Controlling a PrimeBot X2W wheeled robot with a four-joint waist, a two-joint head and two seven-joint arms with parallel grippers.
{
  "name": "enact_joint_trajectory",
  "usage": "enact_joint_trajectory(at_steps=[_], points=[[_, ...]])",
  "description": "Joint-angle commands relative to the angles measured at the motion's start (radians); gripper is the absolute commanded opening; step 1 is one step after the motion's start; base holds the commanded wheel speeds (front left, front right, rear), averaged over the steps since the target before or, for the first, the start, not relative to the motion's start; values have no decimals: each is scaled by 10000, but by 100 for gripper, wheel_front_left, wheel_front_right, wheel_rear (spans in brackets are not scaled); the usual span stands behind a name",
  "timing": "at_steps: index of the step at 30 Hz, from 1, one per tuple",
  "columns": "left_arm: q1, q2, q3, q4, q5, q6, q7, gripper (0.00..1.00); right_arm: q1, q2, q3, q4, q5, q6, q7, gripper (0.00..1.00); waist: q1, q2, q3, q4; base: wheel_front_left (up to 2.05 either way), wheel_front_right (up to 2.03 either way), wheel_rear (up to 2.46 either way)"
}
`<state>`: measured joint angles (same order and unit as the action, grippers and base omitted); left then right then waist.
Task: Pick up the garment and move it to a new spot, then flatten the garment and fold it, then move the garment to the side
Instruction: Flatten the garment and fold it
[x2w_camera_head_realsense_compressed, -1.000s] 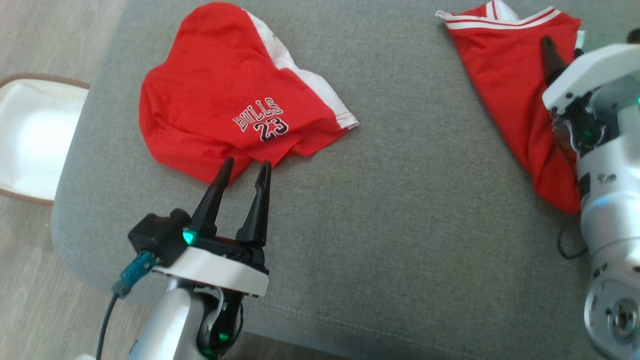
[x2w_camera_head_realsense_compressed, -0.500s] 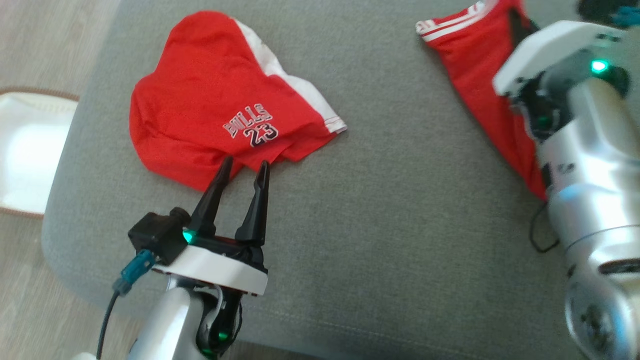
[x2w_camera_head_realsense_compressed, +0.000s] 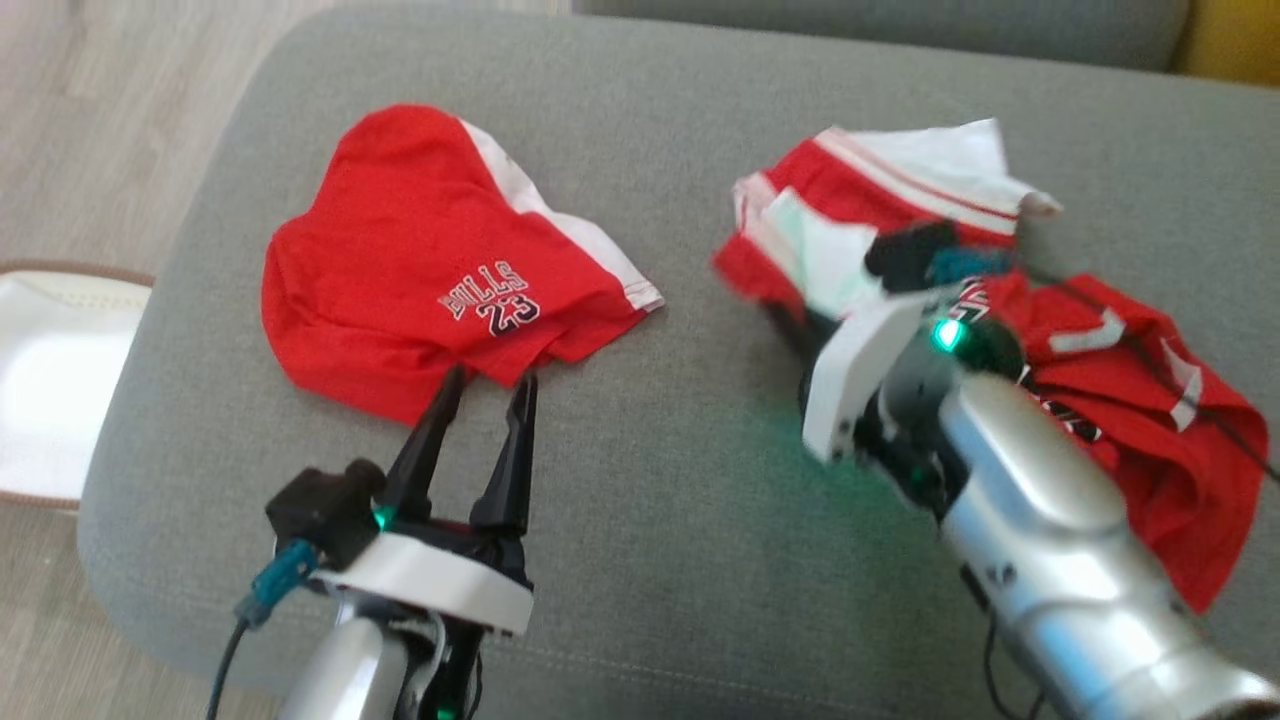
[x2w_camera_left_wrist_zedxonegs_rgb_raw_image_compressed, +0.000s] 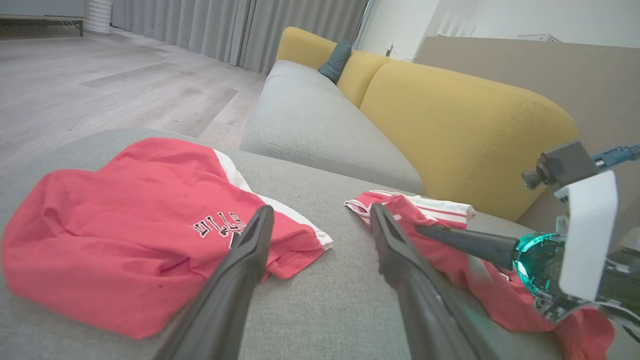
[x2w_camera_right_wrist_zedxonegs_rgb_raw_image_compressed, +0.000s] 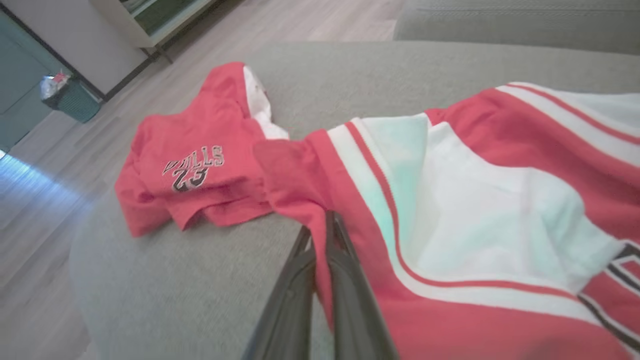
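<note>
Right pincer (x2w_camera_right_wrist_zedxonegs_rgb_raw_image_compressed: 321, 220) clamps the jersey (x2w_camera_right_wrist_zedxonegs_rgb_raw_image_compressed: 475, 215) — apparently its edge; left pincer (x2w_camera_head_realsense_compressed: 490, 382) gapes wide.

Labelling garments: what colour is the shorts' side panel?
White panel on red shorts; head view shows it best.

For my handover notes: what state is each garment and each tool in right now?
shorts: lying rumpled on the grey cushion.
left tool: open, empty, tips at the shorts' near edge.
jersey: bunched up, one edge pinched.
right tool: shut on the jersey.
</note>
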<state>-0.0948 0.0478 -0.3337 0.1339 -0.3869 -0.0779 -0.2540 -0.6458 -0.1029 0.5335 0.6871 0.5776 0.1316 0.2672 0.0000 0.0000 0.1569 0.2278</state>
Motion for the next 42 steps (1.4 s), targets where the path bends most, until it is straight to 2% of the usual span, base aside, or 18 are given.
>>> enact_joint_trajectory(at_steps=[1, 7, 14, 15, 16, 19, 23, 27, 31, 32, 38, 42], points=[[-122, 24, 424, -275, 120, 50, -78, 100, 99, 8, 329, -576, 227, -9, 165, 0, 0, 0, -196, -27, 0, 0, 0], [224, 24, 555, -238, 221, 102, -78, 100, 1473, -439, 1648, -1986, 1058, -9, 1293, 0, 0, 0, -683, -156, 0, 0, 0], [357, 24, 604, -337, 221, 164, -78, 100, 2423, -622, 2428, -3084, 1533, -9, 1822, 0, 0, 0, -814, -423, 0, 0, 0], [367, 24, 613, -344, 216, 171, -78, 100, 2478, -666, 2477, -3142, 1437, -9, 1752, 3, 0, 0, -821, -472, 0, 0, 0], [380, 24, 620, -346, 213, 175, -78, 100, 2526, -694, 2501, -3166, 1319, -9, 1635, 100, 0, 0, -834, -530, 0, 0, 0], [407, 24, 643, -346, 222, 181, -78, 100, 2620, -757, 2525, -3183, 947, -9, 1272, 100, 0, 0, -886, -727, 0, 0, 0], [433, 24, 783, -381, 239, 223, -78, 100, 2743, -886, 2042, -3153, 359, -9, 697, 100, 0, 0, -1016, -1104, 0, 0, 0], [419, 24, 937, -500, 273, 237, -78, 100, 3111, -957, 1023, -3246, -277, -9, 244, 100, 0, 0, -1112, -1532, 0, 0, 0], [383, 24, 1084, -649, 306, 247, -78, 100, 3669, -862, -523, -3643, -1187, -9, -544, 100, 0, 0, -1169, -2019, 0, 0, 0], [383, 24, 1084, -649, 306, 247, -78, 100, 3669, -862, -523, -3643, -1187, -9, -544, 100, 0, 0, -1169, -2019, 0, 0, 0], [272, 24, 1209, -856, 66, 271, -78, 100, 4991, -30, -2810, -4496, -2601, -9, -2170, 100, 0, 0, -1115, -2680, 0, 0, 0], [187, 24, 1180, -956, -87, 310, -78, 100, 5773, 417, -3933, -4899, -3451, -9, -3305, 100, 0, 0, -1022, -3008, 0, 0, 0]])
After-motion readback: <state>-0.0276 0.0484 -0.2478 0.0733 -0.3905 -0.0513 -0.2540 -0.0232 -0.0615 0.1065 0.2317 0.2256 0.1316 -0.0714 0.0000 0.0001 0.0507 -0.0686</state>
